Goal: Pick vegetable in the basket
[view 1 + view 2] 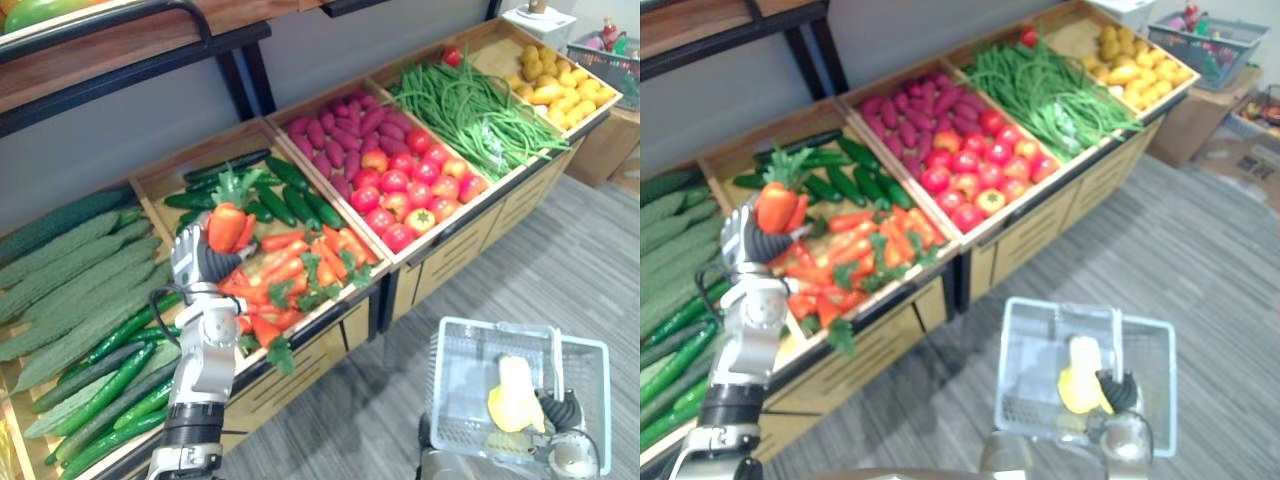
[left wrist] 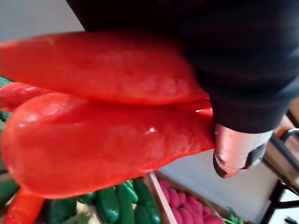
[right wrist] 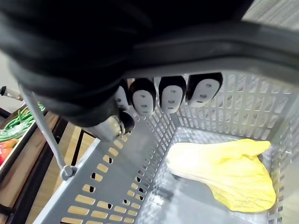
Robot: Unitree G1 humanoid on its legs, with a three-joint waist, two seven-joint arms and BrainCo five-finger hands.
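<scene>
My left hand (image 1: 195, 262) is raised over the carrot bin and is shut on a bunch of orange carrots with green leaves (image 1: 226, 222); up close the carrots lie against the palm beside a fingertip (image 2: 236, 151). Loose carrots (image 1: 295, 275) lie in the bin below it. At the lower right my right hand (image 1: 560, 410) is shut on the handle of a pale grey plastic basket (image 1: 455, 350). Its fingers (image 3: 170, 93) curl round the handle bar. A yellow leafy vegetable (image 3: 229, 170) lies inside the basket (image 3: 107, 186).
The wooden stand holds bins of bitter gourds (image 1: 75, 275), cucumbers (image 1: 270, 190), purple sweet potatoes (image 1: 345, 130), tomatoes (image 1: 415, 185), green beans (image 1: 470, 115) and yellow produce (image 1: 555, 80). Grey floor (image 1: 540, 270) lies in front. Another basket (image 1: 605, 50) stands far right.
</scene>
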